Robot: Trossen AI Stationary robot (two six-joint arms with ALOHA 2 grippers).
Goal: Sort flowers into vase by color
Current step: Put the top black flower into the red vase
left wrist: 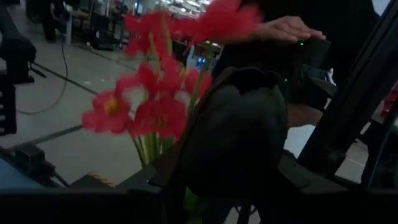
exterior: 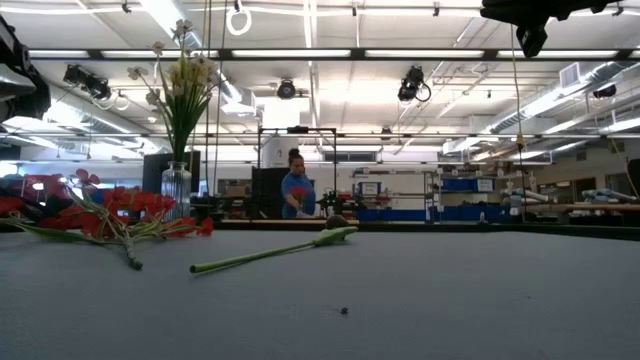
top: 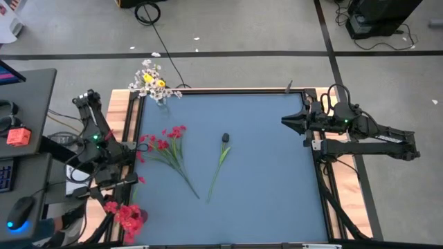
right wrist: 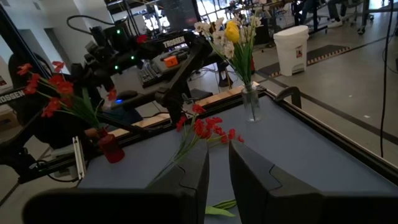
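Flowers: 1 red sprig (top: 166, 146) and 1 dark-budded stem (top: 220, 160) lie on the table (top: 277, 180). Left gripper (top: 121, 197) can't tell; right gripper (right wrist: 217, 171) slightly parted, empty.

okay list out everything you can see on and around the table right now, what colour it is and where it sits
red flower sprig: one, red blossoms on a green stem, lying on the table's left half
dark-bud flower: one, near-black bud on a green stem, lying mid-table
glass vase: one, clear, far left corner, holding white and yellow flowers
red vase: one, near left corner, holding red flowers
table: one, blue-grey top with a wooden frame
people: two, one in a blue top in the room behind the table, one close by the table's left side
left gripper: at the table's left edge by the red vase
right gripper: at the table's right edge, fingers slightly apart, holding nothing
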